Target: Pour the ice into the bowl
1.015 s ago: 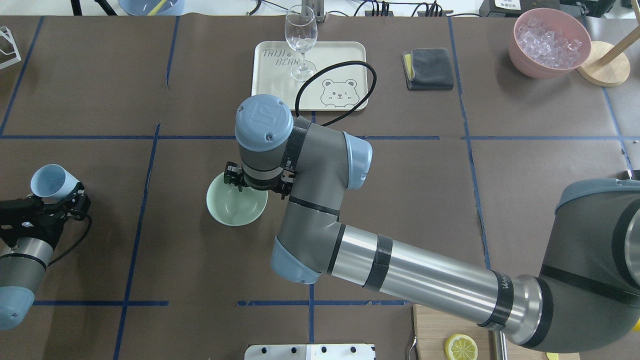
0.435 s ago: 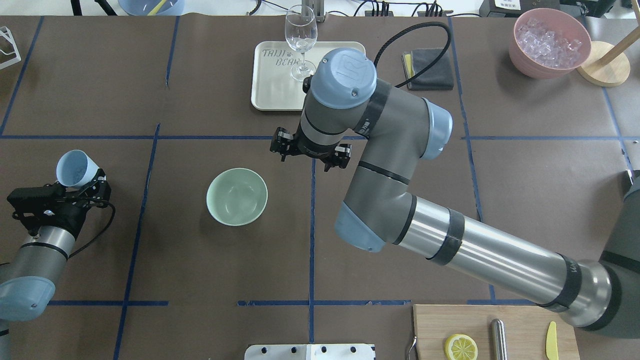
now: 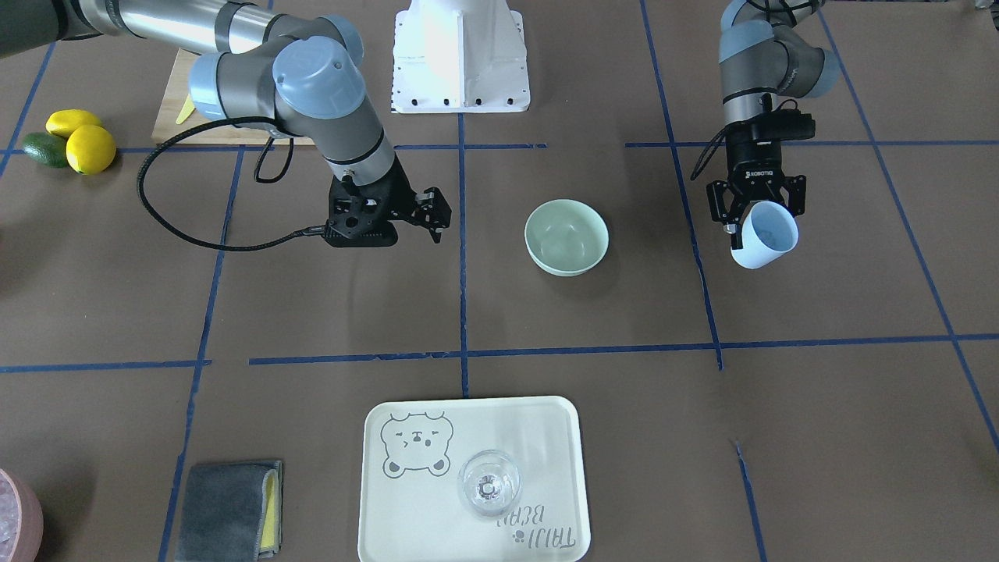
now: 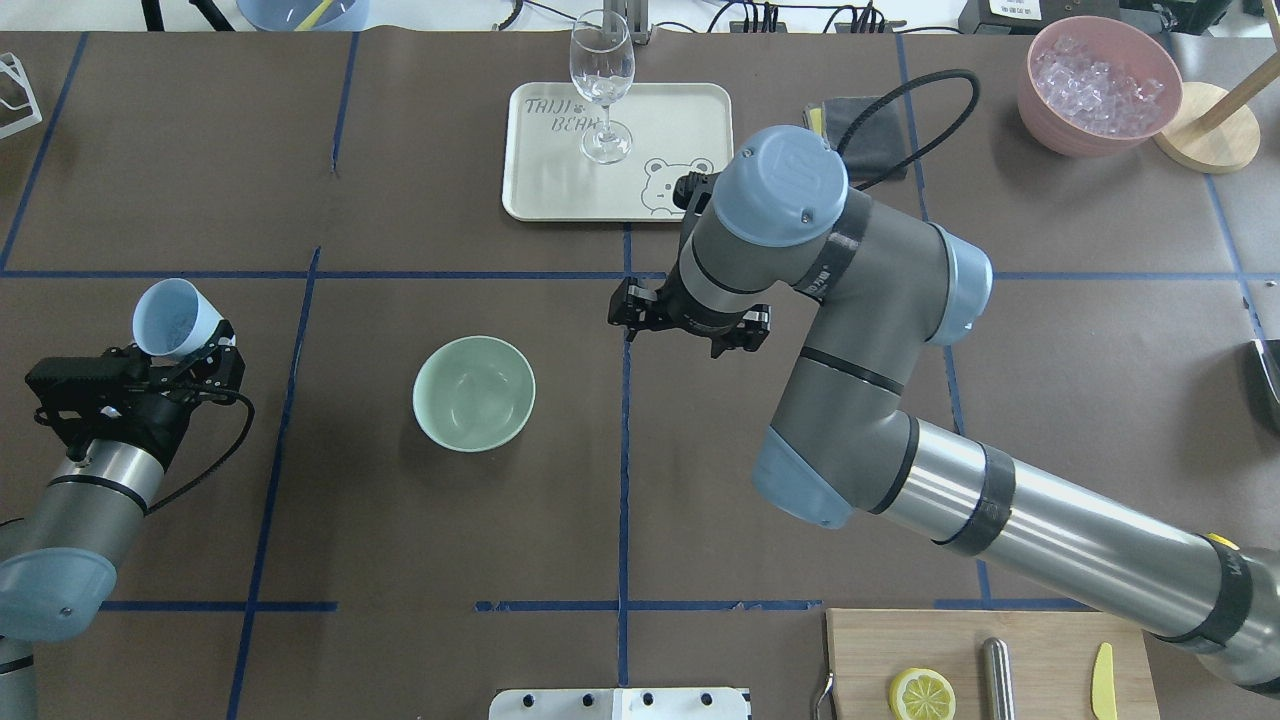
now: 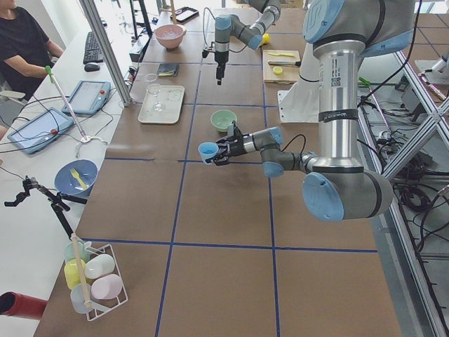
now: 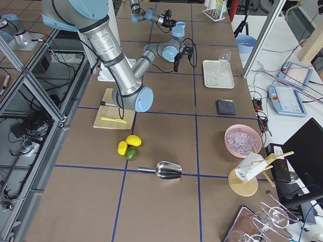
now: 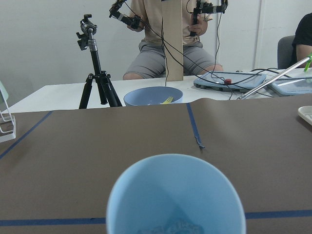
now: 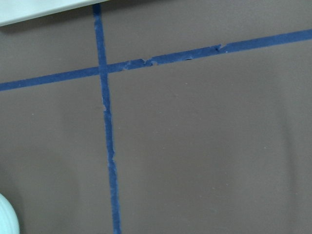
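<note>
Contents of the desk, counted by kind.

- **Robot arms:** two, a left arm (image 4: 90, 490) and a right arm (image 4: 1000, 505).
- **Bowls:** one mint-green bowl (image 4: 474, 393) mid-desk. One pink container (image 4: 1098, 85) of whitish cubes is at the far right corner. One blue bowl (image 7: 152, 96) is beyond the far edge.
- **Cups:** one light blue cup (image 4: 177, 318). The ice (image 7: 171, 227) in it is too indistinct to count.
- **Glassware:** one wine glass (image 4: 602, 70) on one tray (image 4: 560, 180).
- **Cloths:** one grey cloth (image 3: 222, 507).
- **Boards:** one cutting board (image 4: 870, 650) at the near edge. It carries one lemon half (image 4: 921, 694), one yellow knife (image 4: 1102, 680) and one metal rod (image 4: 995, 680).
- **Whole fruit:** two yellow lemons (image 3: 72, 122), (image 3: 90, 148) and one green fruit (image 3: 40, 150).
- **Scoops:** one metal scoop (image 6: 169, 170).
</note>
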Available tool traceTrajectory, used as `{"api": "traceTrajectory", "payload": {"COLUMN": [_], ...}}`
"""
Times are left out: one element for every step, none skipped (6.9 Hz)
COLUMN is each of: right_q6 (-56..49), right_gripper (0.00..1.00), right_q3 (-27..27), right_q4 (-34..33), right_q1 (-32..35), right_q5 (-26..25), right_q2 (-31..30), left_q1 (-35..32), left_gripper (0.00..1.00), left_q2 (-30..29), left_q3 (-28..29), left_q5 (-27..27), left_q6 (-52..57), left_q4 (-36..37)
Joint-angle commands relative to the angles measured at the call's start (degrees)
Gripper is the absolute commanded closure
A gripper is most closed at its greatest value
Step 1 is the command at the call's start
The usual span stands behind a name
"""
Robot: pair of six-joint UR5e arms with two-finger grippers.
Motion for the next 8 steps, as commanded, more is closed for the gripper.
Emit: {"api": "traceTrajectory", "payload": {"right_q6": [0.06, 0.06, 0.06, 0.14, 0.41, 0.67, 0.85, 0.85], "right_gripper": [0.00, 0.00, 0.00, 0.00, 0.00, 0.00, 0.00, 0.00], "right_q3": [1.06, 1.15, 1.84, 2.20, 2.38, 3.08, 3.08, 3.08], "right_q4": [8.09, 8.28, 8.29, 8.29, 8.29, 8.29, 8.29, 8.29], "right_q1": [-0.33, -0.15, -0.24, -0.24, -0.24, -0.33, -0.33, -0.41], "right_q5": [-0.71, -0.45, -0.27, -0.10, -0.18, -0.10, -0.18, -0.18], "right_q2": [-5.38, -5.65, -6.00, -6.01, -6.01, -6.01, -5.92, -5.92], "left_q1": [0.27, 0.62, 1.32, 3.59, 5.44, 7.20, 9.04, 9.84], "left_gripper": [1.00, 1.00, 1.00, 1.00, 1.00, 1.00, 1.00, 1.00], "left_q2": [-5.51, -6.05, -6.58, -6.58, -6.76, -6.85, -7.11, -8.59], "left_q3": [-0.07, -0.51, -1.99, -4.36, -5.60, -6.83, -6.84, -6.49], "left_q5": [0.21, 3.34, 5.20, 8.35, 9.86, 12.40, 15.73, 18.64], "left_q6": [8.44, 9.50, 11.34, 11.62, 15.62, 21.84, 26.17, 33.08], "left_q4": [0.16, 1.90, 8.87, 13.99, 17.61, 18.17, 18.26, 18.35]}}
